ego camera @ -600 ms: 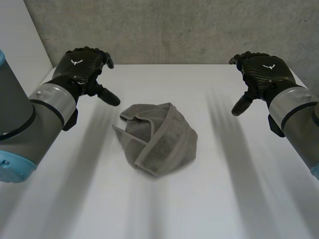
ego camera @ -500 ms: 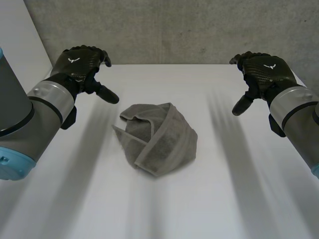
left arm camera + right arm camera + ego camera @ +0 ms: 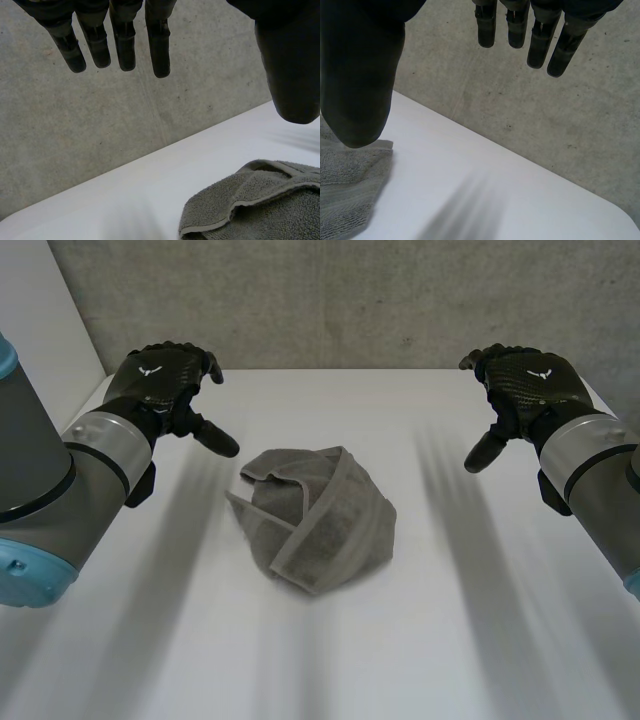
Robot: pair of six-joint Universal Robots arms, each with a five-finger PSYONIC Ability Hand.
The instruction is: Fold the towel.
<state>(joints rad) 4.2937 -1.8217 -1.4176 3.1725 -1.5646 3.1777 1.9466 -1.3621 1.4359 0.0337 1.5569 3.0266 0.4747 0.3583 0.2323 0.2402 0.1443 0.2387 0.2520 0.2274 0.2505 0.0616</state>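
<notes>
The left hand, spread, has been shifted slightly nearer the crumpled towel. The right hand is kept unmoved, also spread.

On the counter, my towel lies bunched, its underside and inner layers folded out of sight. Both wrist cameras catch just a piece of it, cut by the frame. My left hand and right hand enter with palms cropped; the right thumb covers a towel edge.
</notes>
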